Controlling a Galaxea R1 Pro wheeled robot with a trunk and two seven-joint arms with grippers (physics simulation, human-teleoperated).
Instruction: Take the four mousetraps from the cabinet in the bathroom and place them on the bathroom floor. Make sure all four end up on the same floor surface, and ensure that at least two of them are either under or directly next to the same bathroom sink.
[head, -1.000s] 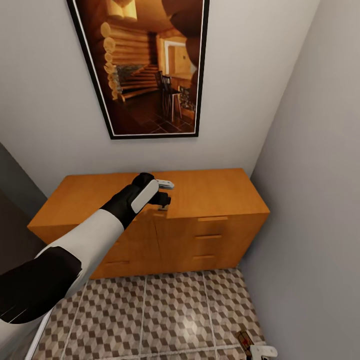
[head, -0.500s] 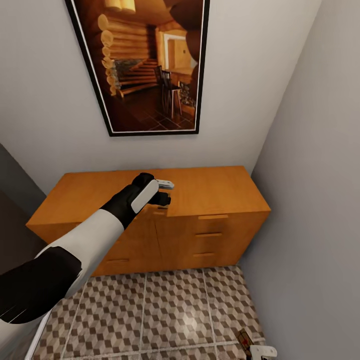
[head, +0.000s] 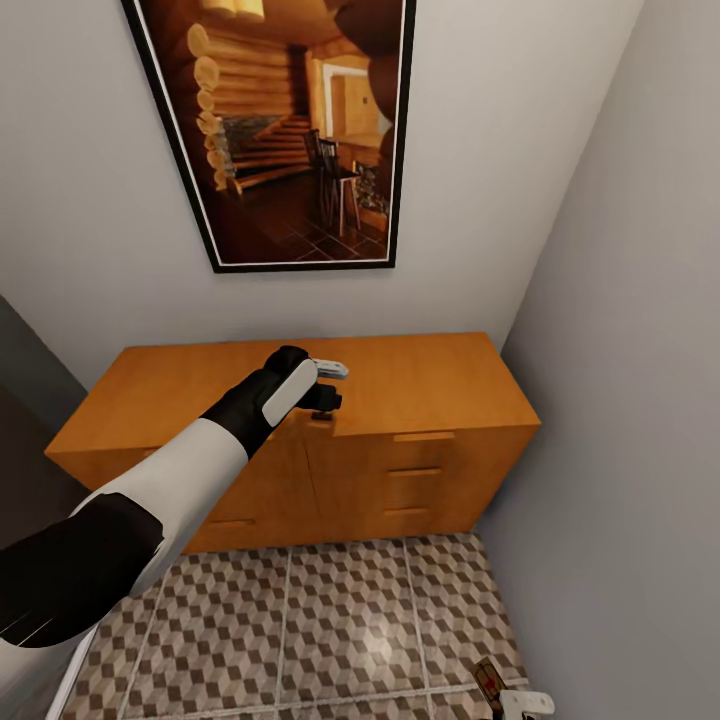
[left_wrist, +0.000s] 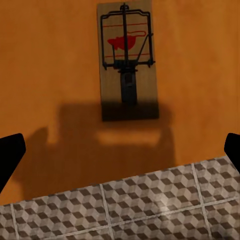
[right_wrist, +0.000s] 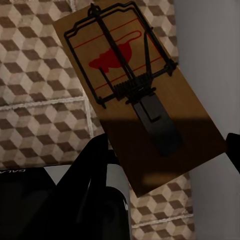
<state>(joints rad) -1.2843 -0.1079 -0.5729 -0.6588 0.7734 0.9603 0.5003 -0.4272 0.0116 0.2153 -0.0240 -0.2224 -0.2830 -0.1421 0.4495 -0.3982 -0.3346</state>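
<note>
A mousetrap (left_wrist: 129, 65) lies flat on the cabinet (head: 420, 385) top at 12 o'clock from the left gripper (left_wrist: 120, 150), whose jaws stand spread and empty; light, stiff and thin, it probably wants pinching across its long wooden edges, clear of the wire.

One mousetrap (left_wrist: 128, 62) lies on the cabinet (head: 420, 385) top under the left gripper (head: 325, 385); bathroom floor (head: 330, 620) in front.
</note>
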